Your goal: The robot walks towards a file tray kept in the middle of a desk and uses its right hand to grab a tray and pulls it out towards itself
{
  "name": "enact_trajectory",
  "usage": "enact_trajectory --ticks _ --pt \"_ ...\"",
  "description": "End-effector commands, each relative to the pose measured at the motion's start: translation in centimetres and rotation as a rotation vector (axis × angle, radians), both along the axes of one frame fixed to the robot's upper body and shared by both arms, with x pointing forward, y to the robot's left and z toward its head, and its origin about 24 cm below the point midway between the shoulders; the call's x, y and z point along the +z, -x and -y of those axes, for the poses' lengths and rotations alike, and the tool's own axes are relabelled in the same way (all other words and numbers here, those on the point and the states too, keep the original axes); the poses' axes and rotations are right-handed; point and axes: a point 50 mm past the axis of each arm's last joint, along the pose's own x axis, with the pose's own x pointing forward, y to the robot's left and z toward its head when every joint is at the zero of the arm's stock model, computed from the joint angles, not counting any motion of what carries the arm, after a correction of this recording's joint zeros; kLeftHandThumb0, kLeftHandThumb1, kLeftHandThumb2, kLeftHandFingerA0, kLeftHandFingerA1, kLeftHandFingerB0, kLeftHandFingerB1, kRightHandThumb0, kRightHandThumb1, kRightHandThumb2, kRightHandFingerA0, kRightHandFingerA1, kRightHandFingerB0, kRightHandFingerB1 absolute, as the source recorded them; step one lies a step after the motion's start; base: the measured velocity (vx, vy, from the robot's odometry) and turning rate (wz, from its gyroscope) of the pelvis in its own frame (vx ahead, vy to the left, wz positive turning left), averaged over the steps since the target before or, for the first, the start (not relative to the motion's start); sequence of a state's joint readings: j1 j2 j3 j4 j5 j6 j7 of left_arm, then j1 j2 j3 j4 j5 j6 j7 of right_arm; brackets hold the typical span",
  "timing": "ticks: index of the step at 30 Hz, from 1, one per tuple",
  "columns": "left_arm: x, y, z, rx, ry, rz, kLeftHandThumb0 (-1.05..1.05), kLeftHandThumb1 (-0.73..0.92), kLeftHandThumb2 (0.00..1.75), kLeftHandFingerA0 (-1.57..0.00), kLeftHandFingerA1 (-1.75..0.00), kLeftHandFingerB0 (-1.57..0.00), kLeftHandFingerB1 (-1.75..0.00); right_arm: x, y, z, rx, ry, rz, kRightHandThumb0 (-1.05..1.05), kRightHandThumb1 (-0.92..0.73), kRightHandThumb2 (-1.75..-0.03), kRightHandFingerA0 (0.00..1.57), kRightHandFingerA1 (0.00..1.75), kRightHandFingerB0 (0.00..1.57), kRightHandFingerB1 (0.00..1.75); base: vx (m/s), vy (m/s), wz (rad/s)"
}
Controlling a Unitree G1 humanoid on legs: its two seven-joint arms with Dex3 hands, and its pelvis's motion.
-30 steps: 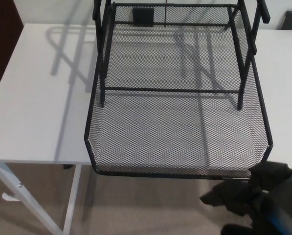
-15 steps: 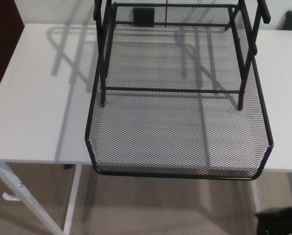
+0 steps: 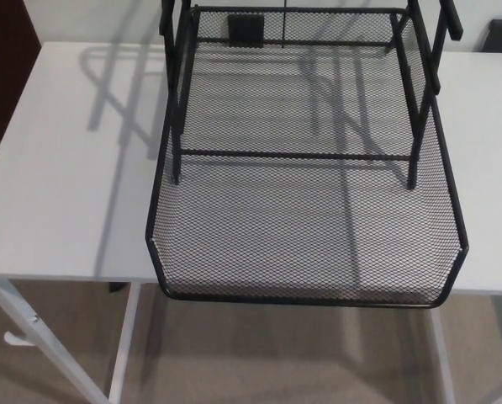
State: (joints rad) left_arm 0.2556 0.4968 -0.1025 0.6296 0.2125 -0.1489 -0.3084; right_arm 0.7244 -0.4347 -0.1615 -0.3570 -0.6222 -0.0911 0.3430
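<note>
A single head view looks steeply down, close above the desk [image 3: 57,185] edge.

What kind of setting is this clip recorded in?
Most likely an office or a home study. A white desk on thin white legs carries a black wire-mesh file tray, pulled out so that its front overhangs the desk edge, and the floor below is beige carpet. Neither robot hand is in view.

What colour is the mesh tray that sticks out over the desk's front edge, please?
Black: the mesh tray is black wire on a white desk, seen in the head view.
</note>
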Motion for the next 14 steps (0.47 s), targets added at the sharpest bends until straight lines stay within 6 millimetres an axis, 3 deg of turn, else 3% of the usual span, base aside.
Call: enact_trajectory --ticks 1,7,8,9,10,14 --pt "0.0 0.8 -1.1 0.05 -0.032 0.019 -0.52 0.26 0.76 -0.62 -0.75 -0.39 -0.67 -12.5 1.9 4.5 -0.666 -0.129 -0.468 -1.03 -0.67 -0.96 0.0 0.15 0.0 0.0 0.0 0.0 0.0" --pt "0.2 0.2 -1.4 0.091 -0.032 0.037 -0.54 0.28 0.76 -0.5 -0.74 -0.34 -0.65 -13.4 1.9 3.0 -0.644 -0.178 -0.415 -1.03 -0.67 -0.95 0.0 0.11 0.0 0.0 0.0 0.0 0.0" --pt "0.2 0.2 -1.5 0.096 -0.027 0.044 -0.5 0.38 0.55 -0.48 -0.77 -0.33 -0.66 -13.5 2.3 2.7 -0.617 -0.155 -0.422 -1.04 -0.69 -0.98 0.0 0.09 0.0 0.0 0.0 0.0 0.0" --pt "0.3 0.1 -1.5 0.095 -0.029 0.052 -0.52 0.39 0.55 -0.47 -0.77 -0.32 -0.67 -13.8 2.6 2.5 -0.579 -0.131 -0.439 -1.05 -0.71 -0.99 0.0 0.09 0.0 0.0 0.0 0.0 0.0" --pt "0.3 -0.1 -1.6 0.1 -0.026 0.057 -0.53 0.28 0.75 -0.44 -0.74 -0.32 -0.66 -14.0 2.6 2.4 -0.56 -0.124 -0.454 -1.04 -0.71 -1.0 0.0 0.09 0.0 0.01 0.0 0.0 0.0" --pt "0.4 -0.5 -1.8 0.116 -0.029 0.06 -0.53 0.29 0.75 -0.43 -0.75 -0.3 -0.67 -14.4 2.5 2.1 -0.52 -0.086 -0.439 -0.99 -0.68 -0.98 0.0 0.09 0.0 0.01 0.0 0.0 0.0"
